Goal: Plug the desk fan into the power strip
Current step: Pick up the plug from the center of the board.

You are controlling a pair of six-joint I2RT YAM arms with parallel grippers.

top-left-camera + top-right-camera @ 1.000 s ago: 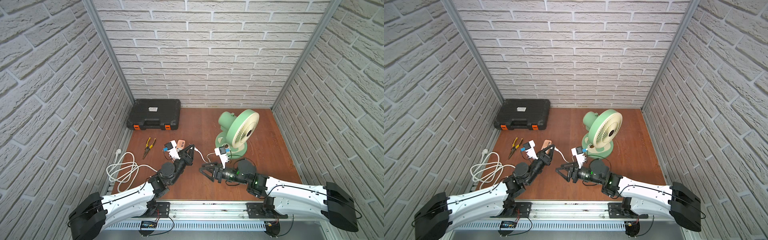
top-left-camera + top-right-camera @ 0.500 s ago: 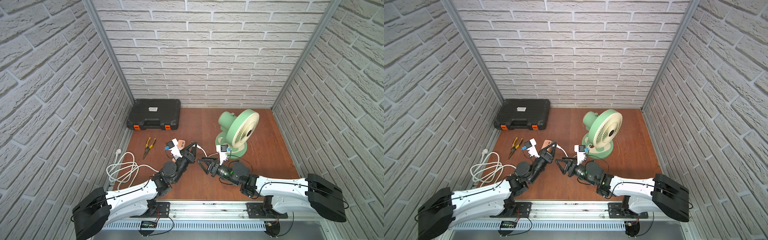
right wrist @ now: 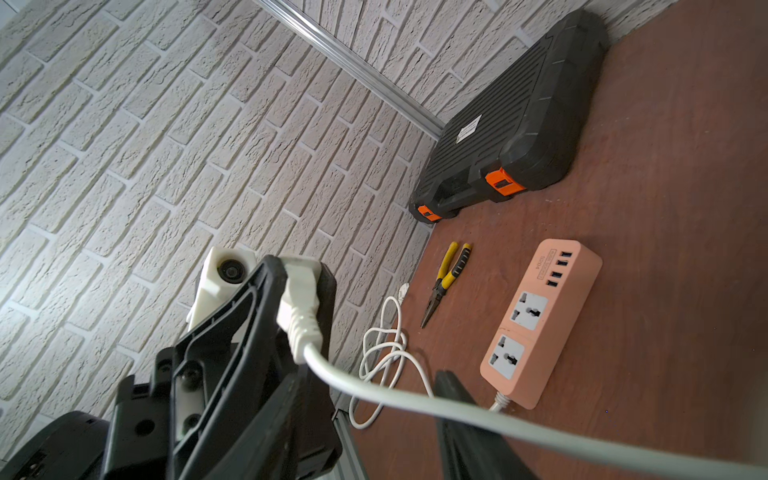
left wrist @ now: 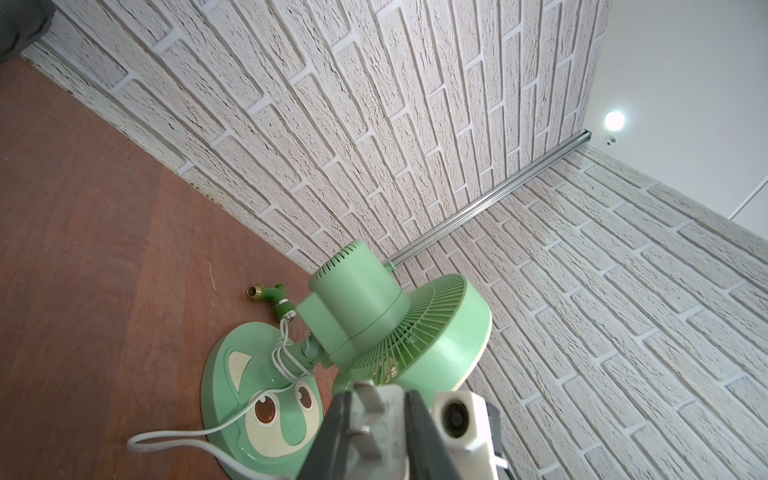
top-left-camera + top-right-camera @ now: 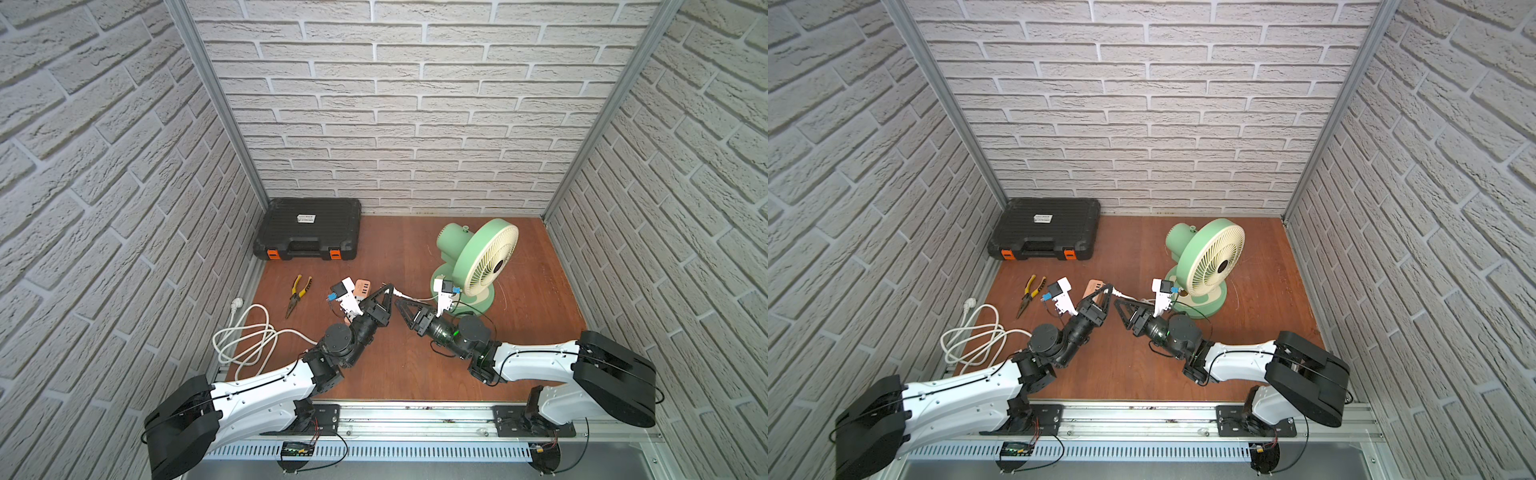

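The mint-green desk fan (image 5: pixel 482 262) (image 5: pixel 1212 257) (image 4: pixel 374 316) stands at the right of the wooden floor. Its thin white cord (image 5: pixel 419 298) (image 3: pixel 415 399) runs left to a small white plug (image 4: pixel 382 419) (image 3: pixel 301 286). My left gripper (image 5: pixel 386 293) (image 5: pixel 1109 290) is shut on that plug and holds it in the air, prongs pointing away from the fan. The peach-orange power strip (image 5: pixel 360 286) (image 5: pixel 1093 287) (image 3: pixel 540 320) lies flat just beyond the left gripper, sockets up and unoccupied. My right gripper (image 5: pixel 402 305) (image 5: pixel 1121 305) faces the left one, open, with the cord passing between its fingers (image 3: pixel 465 424).
A black toolcase (image 5: pixel 309 235) sits in the back left corner. Yellow-handled pliers (image 5: pixel 297 293) lie left of the strip. The strip's thick white cable (image 5: pixel 245 336) is coiled by the left wall. Brick walls close in three sides.
The right gripper has moved away from the front edge, up to the cord just behind the held plug, and its jaws have narrowed. The left gripper has barely moved and keeps the plug.
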